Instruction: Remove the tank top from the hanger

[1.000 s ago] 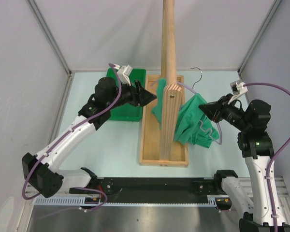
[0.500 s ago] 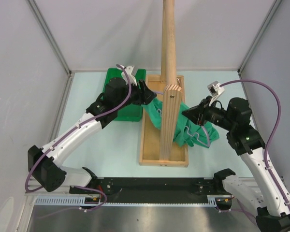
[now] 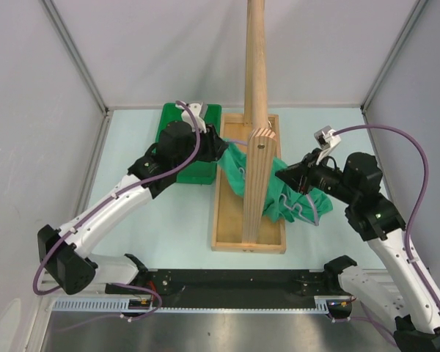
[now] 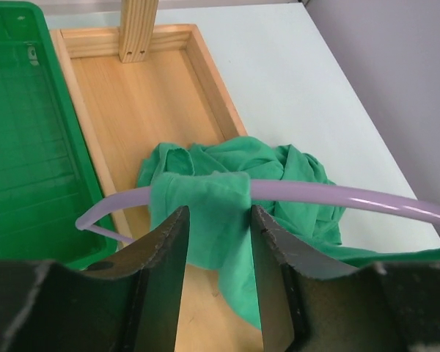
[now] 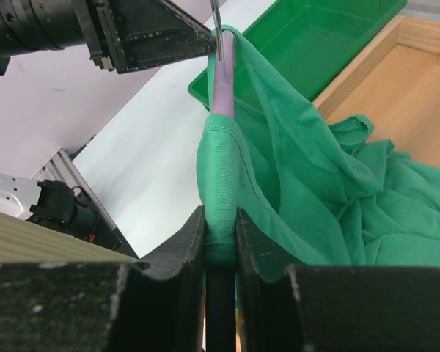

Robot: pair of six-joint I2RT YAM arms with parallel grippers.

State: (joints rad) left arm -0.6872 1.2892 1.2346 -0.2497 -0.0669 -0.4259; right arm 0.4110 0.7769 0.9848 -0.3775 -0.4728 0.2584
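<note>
The teal-green tank top [image 3: 293,194] hangs crumpled on the lavender hanger [image 3: 306,211], on both sides of the wooden pole and over the wooden base. My right gripper [image 3: 281,176] is shut on one hanger arm [image 5: 221,81] through the strap wrapped over it [image 5: 218,169]. My left gripper [image 3: 221,147] is at the other end of the hanger. In the left wrist view its jaws [image 4: 218,213] stand apart on either side of the strap [image 4: 205,194] that is draped over the hanger arm [image 4: 352,196]. The rest of the tank top [image 4: 279,176] is bunched beyond it.
A tall wooden pole [image 3: 255,88] rises from a shallow wooden base box [image 3: 227,220] between the arms. A rigid green tray [image 3: 194,172] sits left of the box, under the left arm. Grey walls close in the left, right and back.
My right arm has carried the hanger and tank top left toward the pole. My left gripper has moved onto the strap and its jaws have narrowed.
</note>
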